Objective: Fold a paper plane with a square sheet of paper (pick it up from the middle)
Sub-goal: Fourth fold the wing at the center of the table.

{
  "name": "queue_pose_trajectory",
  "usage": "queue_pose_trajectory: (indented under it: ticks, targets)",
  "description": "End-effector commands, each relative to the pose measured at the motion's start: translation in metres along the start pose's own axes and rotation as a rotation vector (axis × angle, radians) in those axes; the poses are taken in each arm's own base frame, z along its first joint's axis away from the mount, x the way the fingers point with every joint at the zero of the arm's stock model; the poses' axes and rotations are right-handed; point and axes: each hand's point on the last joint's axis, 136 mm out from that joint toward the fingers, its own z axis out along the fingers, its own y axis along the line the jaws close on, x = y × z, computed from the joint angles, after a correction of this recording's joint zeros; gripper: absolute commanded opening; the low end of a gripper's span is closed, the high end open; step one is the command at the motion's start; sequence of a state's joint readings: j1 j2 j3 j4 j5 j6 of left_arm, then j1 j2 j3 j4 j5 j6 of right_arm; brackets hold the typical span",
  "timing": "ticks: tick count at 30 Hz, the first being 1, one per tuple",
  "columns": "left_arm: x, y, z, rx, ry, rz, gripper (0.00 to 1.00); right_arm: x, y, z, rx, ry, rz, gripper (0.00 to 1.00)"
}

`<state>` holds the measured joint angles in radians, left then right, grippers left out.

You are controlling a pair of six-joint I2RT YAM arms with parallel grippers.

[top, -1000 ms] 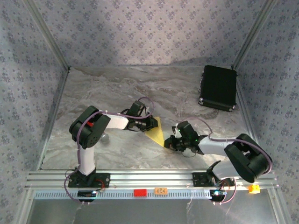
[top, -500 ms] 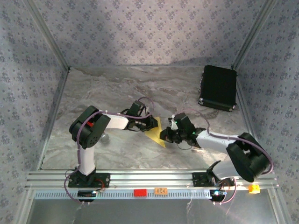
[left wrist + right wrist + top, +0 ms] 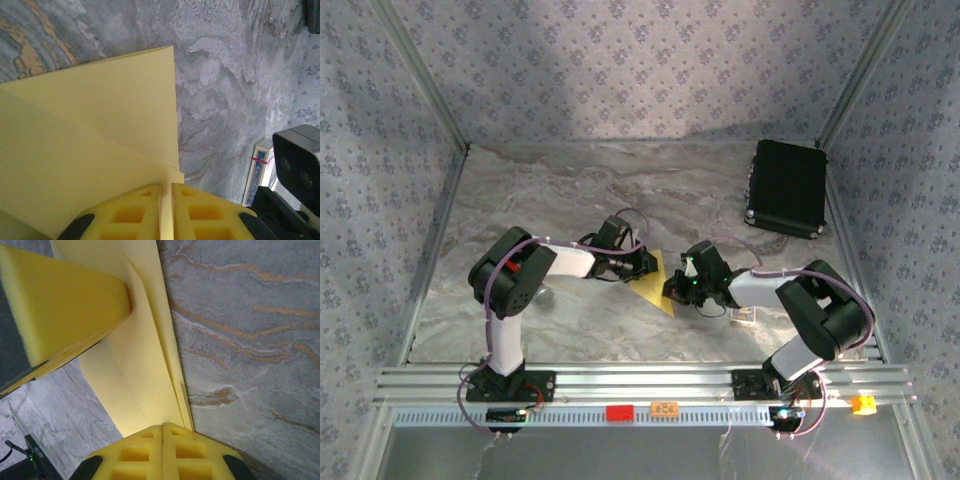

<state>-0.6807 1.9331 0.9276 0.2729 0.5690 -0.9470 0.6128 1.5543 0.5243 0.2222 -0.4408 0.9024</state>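
Marbled grey desk (image 3: 570, 190), patterned walls on three sides. We note the paper (image 3: 655, 284) mid-desk: yellow, creased, triangular from above. We cannot tell whether it rests flat or is slightly lifted. Left hand (image 3: 644, 267) is at the paper's left edge, clenched on it, and its wrist view shows a folded corner running between the closed pads (image 3: 140, 210). Right hand (image 3: 674, 290) is at the paper's right edge, shut and pressing on the fold. Card (image 3: 745, 317) lies near the paper's right. Black case (image 3: 788, 187) sits well beyond it, far right.
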Motion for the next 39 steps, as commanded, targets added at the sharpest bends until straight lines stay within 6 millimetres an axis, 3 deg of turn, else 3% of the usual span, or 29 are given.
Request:
queue_pose_trajectory:
  ticks: [1, 3, 8, 12, 20, 24, 27, 29, 33, 39]
  targets:
    - [0.007, 0.032, 0.004, -0.097, 0.014, -0.04, 0.13, 0.013, -0.026, 0.001, 0.077, 0.019, 0.049, 0.04]
    - [0.006, 0.031, 0.004, -0.098, 0.013, -0.037, 0.13, 0.012, -0.024, 0.0, 0.064, 0.014, 0.048, 0.03]
    - [0.007, 0.032, 0.004, -0.1, 0.014, -0.039, 0.13, -0.002, 0.008, -0.009, -0.033, -0.028, -0.003, 0.04]
    - [0.007, 0.032, 0.004, -0.1, 0.013, -0.038, 0.13, -0.01, 0.021, -0.008, -0.068, -0.033, -0.017, 0.04]
    - [0.004, 0.025, 0.001, -0.091, 0.009, -0.025, 0.13, 0.013, -0.027, 0.005, 0.085, 0.046, 0.057, 0.03]
    - [-0.002, 0.009, -0.004, -0.07, 0.005, -0.008, 0.14, 0.022, -0.044, 0.002, 0.146, 0.065, 0.072, 0.02]
    - [-0.011, -0.021, -0.019, -0.022, -0.027, 0.028, 0.2, 0.025, -0.048, 0.003, 0.15, 0.071, 0.076, 0.01]
    - [-0.014, -0.03, -0.03, -0.054, -0.032, 0.06, 0.2, 0.024, -0.046, 0.003, 0.145, 0.067, 0.076, 0.01]
    - [-0.009, -0.035, -0.038, -0.047, -0.048, 0.065, 0.16, 0.023, -0.047, 0.002, 0.148, 0.065, 0.081, 0.01]
    - [0.018, -0.023, -0.027, -0.046, 0.009, 0.025, 0.05, 0.022, -0.046, 0.001, 0.138, 0.058, 0.08, 0.01]
